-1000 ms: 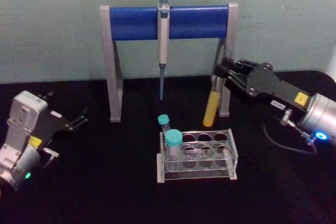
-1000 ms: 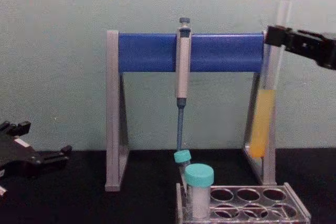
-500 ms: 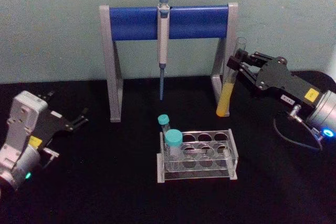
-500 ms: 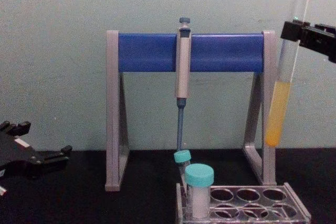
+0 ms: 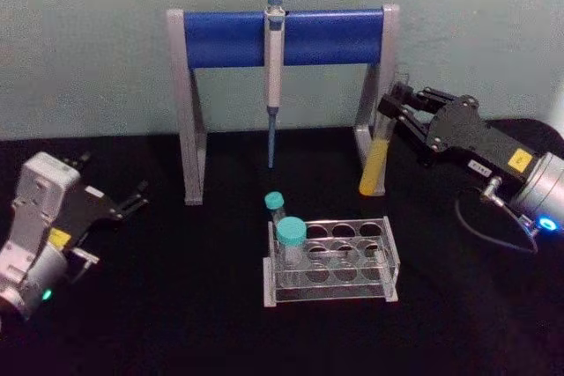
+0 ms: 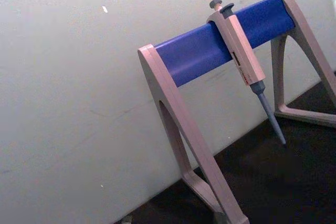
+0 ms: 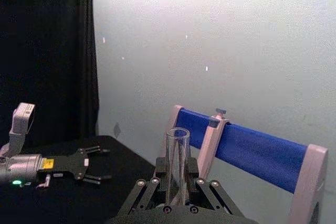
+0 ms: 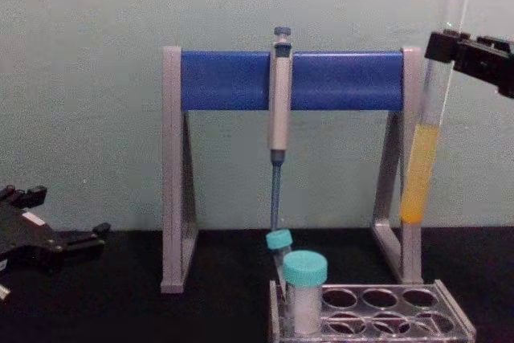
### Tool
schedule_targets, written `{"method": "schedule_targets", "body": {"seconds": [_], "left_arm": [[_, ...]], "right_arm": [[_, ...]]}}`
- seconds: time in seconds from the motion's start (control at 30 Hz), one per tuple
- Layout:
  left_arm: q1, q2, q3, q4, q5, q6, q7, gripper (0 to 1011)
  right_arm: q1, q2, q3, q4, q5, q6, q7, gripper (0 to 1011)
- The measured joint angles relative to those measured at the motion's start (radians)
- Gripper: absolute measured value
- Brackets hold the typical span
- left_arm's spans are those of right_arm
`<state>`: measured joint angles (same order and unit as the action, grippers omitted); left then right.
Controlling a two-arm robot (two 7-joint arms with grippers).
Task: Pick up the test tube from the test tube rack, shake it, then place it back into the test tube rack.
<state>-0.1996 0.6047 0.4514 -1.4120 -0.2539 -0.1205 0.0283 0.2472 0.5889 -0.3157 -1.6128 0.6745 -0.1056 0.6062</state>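
- Right claw (image 5: pixel 394 105) was clamped on the upper part of the long, thin, clear glass test tube with a round bottom (image 5: pixel 375 165), just below its open mouth.
- In the right wrist view that claw (image 7: pixel 177 196) showed the test tube (image 7: pixel 177 156) rising from between its fingers.
- In the chest view the right claw (image 8: pixel 448 44) came in from the right edge, high up, level with the blue bar.
- The test tube (image 8: pixel 422 162) hung clear of the black bench (image 5: pixel 176 305) and out of the rack. It looked nearly upright from the chest and slightly tilted from the head.
- Yellow-orange liquid filled the lower part of the tube.
- The tube sat just beside the right leg of the tall grey-and-blue pipette stand (image 5: pixel 229 39), overlapping it in the chest view.
- A grey pipette (image 5: pixel 274 63) hung from the middle of the stand's bar, tip pointing down.
- The low clear plastic test tube rack with round holes (image 5: pixel 389 259) stood on the bench, nearer the robot than the stand and below and left of the held tube.
- Two shorter tubes with teal screw caps (image 5: pixel 290 235) stood at the rack's left end.
- Left claw (image 5: pixel 135 199) rested low at the bench's left side, well apart from the rack, with its fingers spread and nothing between them.
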Motion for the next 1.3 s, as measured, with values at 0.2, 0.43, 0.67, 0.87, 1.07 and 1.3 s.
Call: {"method": "schedule_targets", "body": {"seconds": [0.2, 0.43, 0.67, 0.87, 1.07, 1.3], "left_arm": [[0.0, 0.0, 0.0, 0.0, 0.0, 0.0, 0.0, 1001], [0.0, 0.0, 0.0, 0.0, 0.0, 0.0, 0.0, 1001], [0.0, 0.0, 0.0, 0.0, 0.0, 0.0, 0.0, 1001], [0.0, 0.0, 0.0, 0.0, 0.0, 0.0, 0.0, 1001], [0.0, 0.0, 0.0, 0.0, 0.0, 0.0, 0.0, 1001], [0.0, 0.0, 0.0, 0.0, 0.0, 0.0, 0.0, 1001]], "right_arm": [[0.005, -0.003, -0.011, 0.01, -0.004, 0.0, 0.011, 233], [0.018, -0.012, -0.035, 0.033, -0.02, 0.003, 0.02, 233], [0.034, -0.028, -0.06, 0.073, -0.027, 0.003, 0.038, 233], [0.044, -0.039, -0.074, 0.107, -0.033, -0.004, 0.049, 233], [0.05, -0.045, -0.081, 0.131, -0.034, -0.006, 0.058, 233], [0.057, -0.051, -0.089, 0.152, -0.032, -0.009, 0.071, 232]]}}
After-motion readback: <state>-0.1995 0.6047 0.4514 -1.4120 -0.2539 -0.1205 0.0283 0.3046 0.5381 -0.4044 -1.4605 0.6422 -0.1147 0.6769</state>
